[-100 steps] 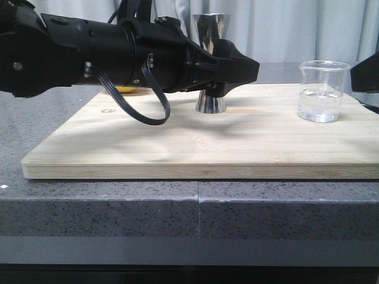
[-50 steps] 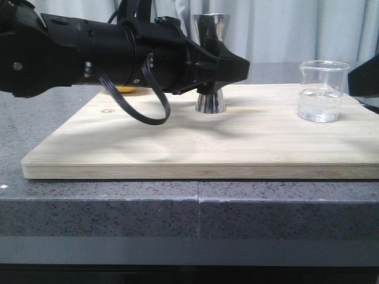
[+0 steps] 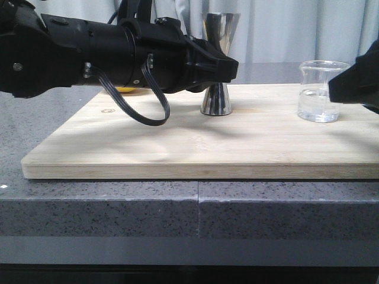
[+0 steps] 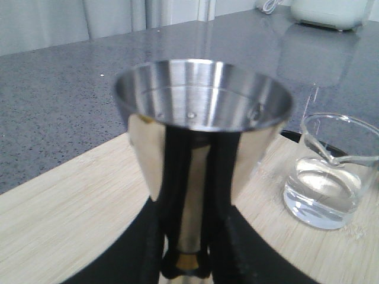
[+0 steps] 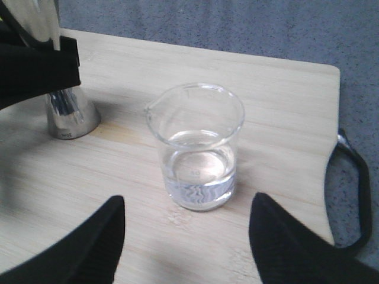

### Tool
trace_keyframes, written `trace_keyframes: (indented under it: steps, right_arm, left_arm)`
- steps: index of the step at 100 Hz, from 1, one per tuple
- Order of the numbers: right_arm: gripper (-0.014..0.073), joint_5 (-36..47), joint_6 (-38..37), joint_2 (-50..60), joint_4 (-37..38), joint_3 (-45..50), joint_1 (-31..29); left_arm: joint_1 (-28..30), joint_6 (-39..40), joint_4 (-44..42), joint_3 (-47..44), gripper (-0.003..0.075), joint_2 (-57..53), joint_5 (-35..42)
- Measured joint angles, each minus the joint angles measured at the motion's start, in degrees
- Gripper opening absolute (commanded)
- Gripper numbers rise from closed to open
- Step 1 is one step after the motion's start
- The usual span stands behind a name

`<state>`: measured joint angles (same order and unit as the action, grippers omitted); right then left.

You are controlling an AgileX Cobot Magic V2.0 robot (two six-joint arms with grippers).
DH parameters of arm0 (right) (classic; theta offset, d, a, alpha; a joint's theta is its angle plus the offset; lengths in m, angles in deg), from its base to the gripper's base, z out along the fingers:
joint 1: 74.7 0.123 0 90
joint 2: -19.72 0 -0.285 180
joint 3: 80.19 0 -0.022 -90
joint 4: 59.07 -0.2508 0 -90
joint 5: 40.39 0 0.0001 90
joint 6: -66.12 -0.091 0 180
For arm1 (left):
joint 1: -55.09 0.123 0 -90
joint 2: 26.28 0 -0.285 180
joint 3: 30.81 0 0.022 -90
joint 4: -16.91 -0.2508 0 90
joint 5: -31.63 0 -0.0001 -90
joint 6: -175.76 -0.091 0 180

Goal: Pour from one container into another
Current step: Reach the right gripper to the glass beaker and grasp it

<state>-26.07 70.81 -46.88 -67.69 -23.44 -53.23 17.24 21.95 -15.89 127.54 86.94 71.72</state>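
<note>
The steel jigger (image 3: 218,64) stands upright on the bamboo cutting board (image 3: 177,142), toward its back edge, its base resting on the wood. The left tool (image 3: 220,66) reaches in from the left and is clamped around the jigger's narrow waist; in the left wrist view the black fingers (image 4: 174,195) press against the stem on both sides just above the gold band (image 4: 187,260).

Well to the right on the same board sits the glass beaker (image 3: 321,90), upright, with clear liquid filling its lower part. The right tool (image 5: 186,245) hovers near it, spread wide with a finger (image 5: 83,248) on each side, not touching the glass. The board lies on a grey speckled bench (image 3: 177,204).
</note>
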Motion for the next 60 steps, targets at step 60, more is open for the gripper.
trace_keyframes:
  steps: [60]
  right_arm:
    - [0.0409, 6.5, 0.0, -3.9, 0.6, 0.0, 0.0]
  left_arm:
    - [0.0, 0.0, 0.0, 0.0, -0.0021, 0.0, 2.5]
